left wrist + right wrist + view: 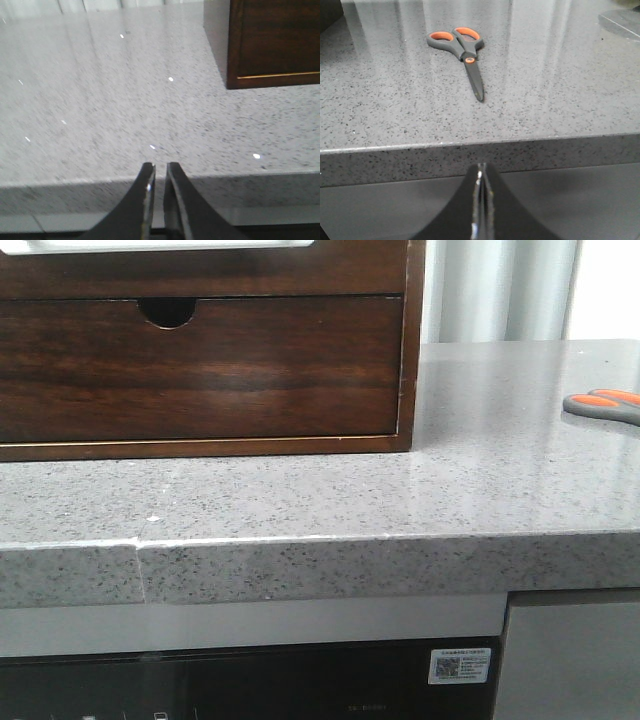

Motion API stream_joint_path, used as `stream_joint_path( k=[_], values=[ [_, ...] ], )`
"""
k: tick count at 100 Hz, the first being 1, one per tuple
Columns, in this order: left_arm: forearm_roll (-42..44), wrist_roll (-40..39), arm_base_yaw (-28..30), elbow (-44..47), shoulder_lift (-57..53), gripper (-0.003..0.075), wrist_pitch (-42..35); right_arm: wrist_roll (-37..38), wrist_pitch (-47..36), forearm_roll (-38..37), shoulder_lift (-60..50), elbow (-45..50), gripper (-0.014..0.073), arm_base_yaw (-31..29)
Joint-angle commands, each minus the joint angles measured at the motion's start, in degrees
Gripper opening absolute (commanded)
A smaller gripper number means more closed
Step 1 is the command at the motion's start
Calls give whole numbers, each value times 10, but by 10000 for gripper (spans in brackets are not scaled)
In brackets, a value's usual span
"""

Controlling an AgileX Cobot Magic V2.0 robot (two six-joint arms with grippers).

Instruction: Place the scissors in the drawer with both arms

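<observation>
Glossy speckled stone-like counter [480, 440], wooden cabinet [200, 370].

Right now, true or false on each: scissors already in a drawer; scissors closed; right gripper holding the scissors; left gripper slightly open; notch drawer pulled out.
1. The scissors are already in a drawer. False: they lie flat on the grey countertop, well to the right of the wooden drawer unit.
2. The scissors' blades are closed. True.
3. The right gripper holds the scissors. False: it is shut and empty, below the countertop's front edge, apart from them.
4. The left gripper has a narrow gap between its fingers and holds nothing. True.
5. The drawer with the half-round notch is pulled out. False: its front sits flush in the unit.
</observation>
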Motion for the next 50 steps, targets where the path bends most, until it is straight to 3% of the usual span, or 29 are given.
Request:
stream_joint_path(
  k=[1, 20, 33, 50],
  values=[
    [47, -5, -5, 9, -19, 4, -60, -4, -14, 2, -12, 7, -106, -2],
    [28, -6, -5, 9, -19, 4, -69, -4, -16, -7, -12, 7, -106, -2],
    [-46, -6, -5, 9, -19, 4, -71, -4, -38, -17, -12, 7, -106, -2],
    [-49, -6, -5, 9, -19, 4, -73, -4, -78, -17, -12, 7, -106, -2]
  ],
)
